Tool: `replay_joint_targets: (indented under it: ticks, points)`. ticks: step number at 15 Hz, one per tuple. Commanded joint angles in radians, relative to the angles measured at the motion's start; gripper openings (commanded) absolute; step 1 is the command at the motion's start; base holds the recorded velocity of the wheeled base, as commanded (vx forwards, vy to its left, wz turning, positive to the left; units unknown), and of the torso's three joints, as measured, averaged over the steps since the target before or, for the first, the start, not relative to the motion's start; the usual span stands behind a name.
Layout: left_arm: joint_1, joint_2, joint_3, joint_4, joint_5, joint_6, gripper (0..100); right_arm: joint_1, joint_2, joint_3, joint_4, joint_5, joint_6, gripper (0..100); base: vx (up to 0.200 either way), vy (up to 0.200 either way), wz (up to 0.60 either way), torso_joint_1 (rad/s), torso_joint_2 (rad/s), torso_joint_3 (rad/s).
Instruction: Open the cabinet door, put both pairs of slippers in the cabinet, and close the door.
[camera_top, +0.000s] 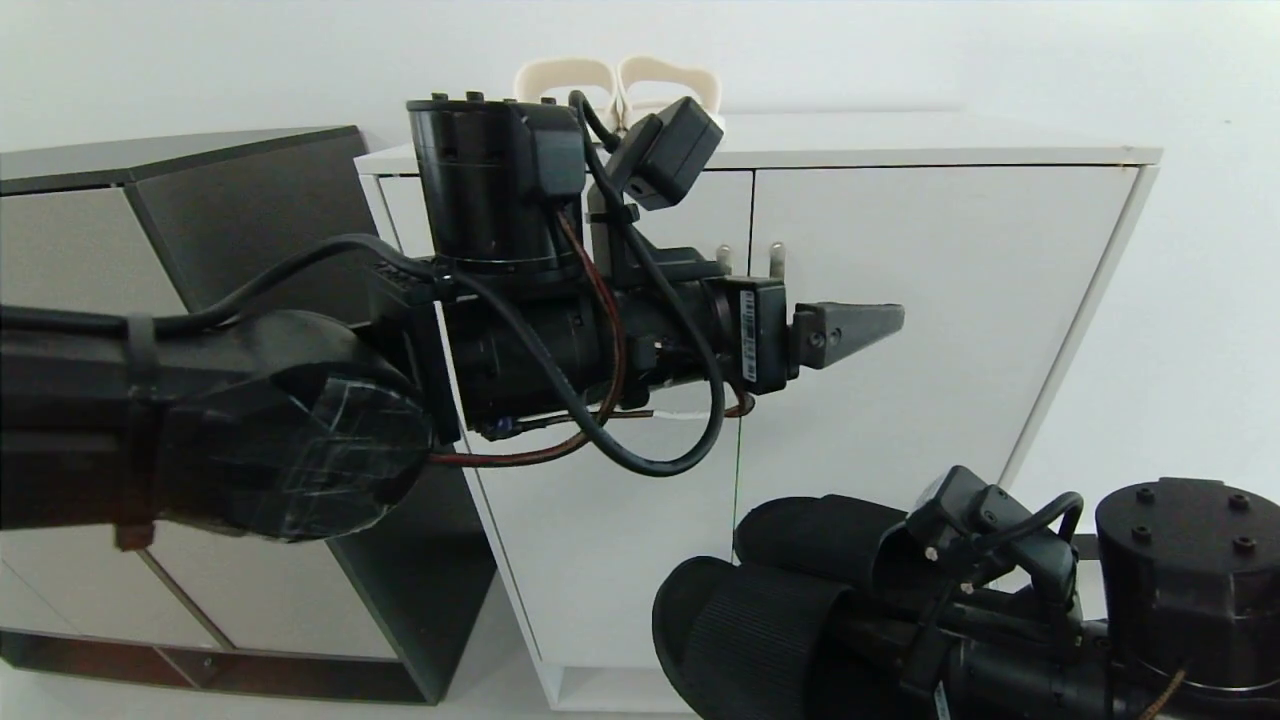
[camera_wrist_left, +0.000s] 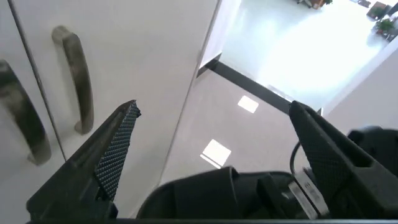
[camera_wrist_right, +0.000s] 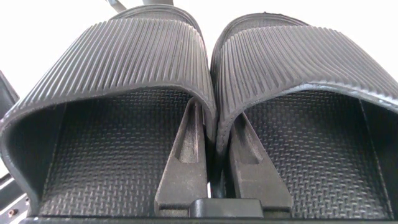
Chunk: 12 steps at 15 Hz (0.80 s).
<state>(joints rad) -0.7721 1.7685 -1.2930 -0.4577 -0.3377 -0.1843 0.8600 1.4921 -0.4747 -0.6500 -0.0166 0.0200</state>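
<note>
White wall behind; pale floor lies open past the cabinet's side edge. We log:
1. White cabinet, 2 doors, both shut, w/ paired handles at the centre seam. Contents unseen.
2. Beige slippers, 1 pr, on cabinet top.
3. Dark grey unit just beside cabinet, on robot's left.
4. Left gripper in front of the doors, near the handles, apart from them. Jaws spread wide, holding nothing.
5. Right gripper low before the cabinet. Jaws pinch the touching inner walls of black slippers, 1 pr, side by side.
6. Label on left wrist; we can't read the print.
</note>
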Motion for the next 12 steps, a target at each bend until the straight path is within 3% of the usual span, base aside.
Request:
replay_joint_targets:
  ticks: [1, 3, 7, 12]
  points:
    - [0.011, 0.052, -0.035, 0.002, -0.006, -0.006, 100, 0.001, 0.002, -0.001, 0.000, 0.000, 0.000, 0, 0.000, 0.000, 0.00, 0.000, 0.00, 0.000]
    - [0.037, 0.054, -0.045, 0.002, -0.038, -0.023, 100, 0.001, 0.005, 0.001, 0.000, 0.000, 0.000, 0, 0.000, 0.000, 0.00, 0.000, 0.00, 0.000]
    - [0.082, 0.040, -0.048, 0.004, -0.147, -0.123, 100, 0.001, 0.023, -0.001, 0.000, 0.003, 0.001, 0, 0.000, 0.000, 0.00, 0.000, 0.00, 0.000]
    - [0.090, 0.092, -0.083, -0.001, -0.092, -0.129, 100, 0.001, 0.022, -0.001, 0.000, 0.004, 0.001, 0, 0.000, 0.000, 0.00, 0.000, 0.00, 0.000]
